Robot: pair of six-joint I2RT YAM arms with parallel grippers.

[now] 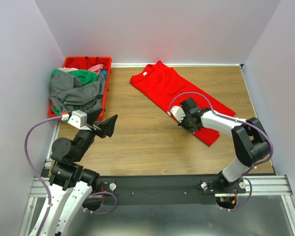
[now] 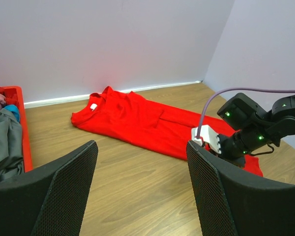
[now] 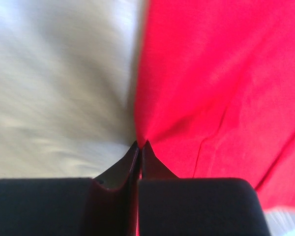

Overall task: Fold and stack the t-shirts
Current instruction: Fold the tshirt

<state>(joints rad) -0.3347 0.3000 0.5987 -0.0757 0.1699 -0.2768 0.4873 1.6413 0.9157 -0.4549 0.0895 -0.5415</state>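
Firstly, red shirt (image 1: 174, 91): lies spread on the table (image 1: 137, 147), running diagonally from upper centre toward the right of the overhead view; collar at the upper-left end.
Label (image 1: 144, 73): small, white, at the neck; also seen in the left wrist view (image 2: 93, 106).
Shirt condition: mostly flat, with a fold line along its length; lower-right end lies partly under the right arm.
Right gripper (image 1: 191, 127): down at the shirt's lower-left edge, right of centre in the overhead view.
Right gripper state: clenched; in its wrist view (image 3: 140, 145) the jaws meet at the bottom centre with the red cloth (image 3: 211, 73) puckered into the tips, so it is pinching the shirt's edge. That view is blurred.
Left gripper (image 1: 107, 127): hovers over bare wood, left of centre, well apart from the red shirt.
Left gripper state: released; its fingers (image 2: 64, 191) stand wide apart in its wrist view, nothing between them.
Crate (image 1: 69, 61): red, in the upper-left corner of the table, against the walls.
Crate contents: grey shirt (image 1: 76, 93) on top, spilling over the near rim; green shirt (image 1: 83, 76) behind it; pink shirt (image 1: 96, 67) at the back; a scrap of blue cloth (image 1: 104, 73) on the right side.
Stack: no folded shirt is seen on the table.
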